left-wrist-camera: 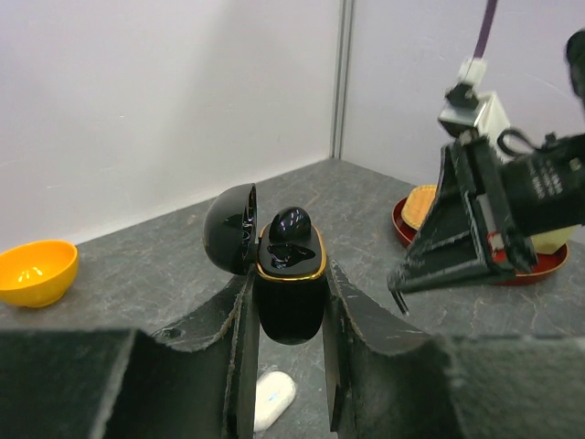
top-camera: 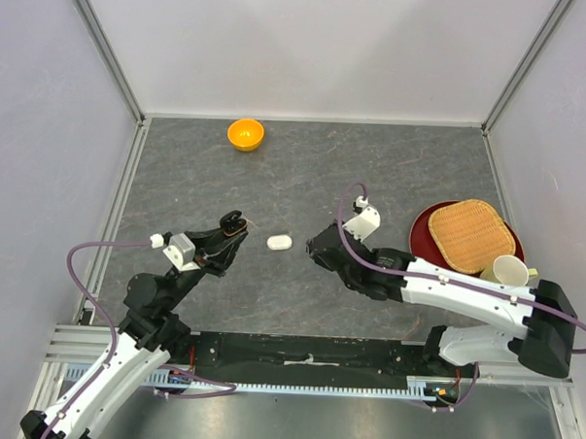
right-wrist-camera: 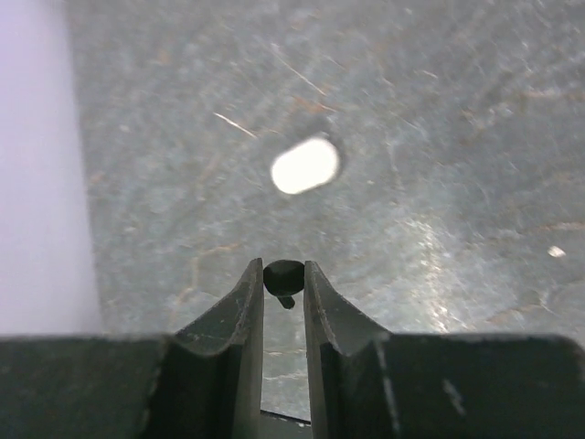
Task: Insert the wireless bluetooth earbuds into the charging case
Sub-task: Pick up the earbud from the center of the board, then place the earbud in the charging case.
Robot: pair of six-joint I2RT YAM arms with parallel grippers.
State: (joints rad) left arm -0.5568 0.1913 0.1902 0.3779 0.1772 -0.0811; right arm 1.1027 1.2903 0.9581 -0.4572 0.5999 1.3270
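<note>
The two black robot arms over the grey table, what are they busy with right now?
The left gripper holds a glossy black pebble-shaped charging case in its jaws, lid open, with one black earbud sitting inside. The right gripper pinches a second tiny black earbud between its jaws, above the grey table. A small white oval piece lies on the table between the two arms, untouched.

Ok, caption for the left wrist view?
Left gripper holds the open charging case, one black earbud seated; right gripper close by.
</note>
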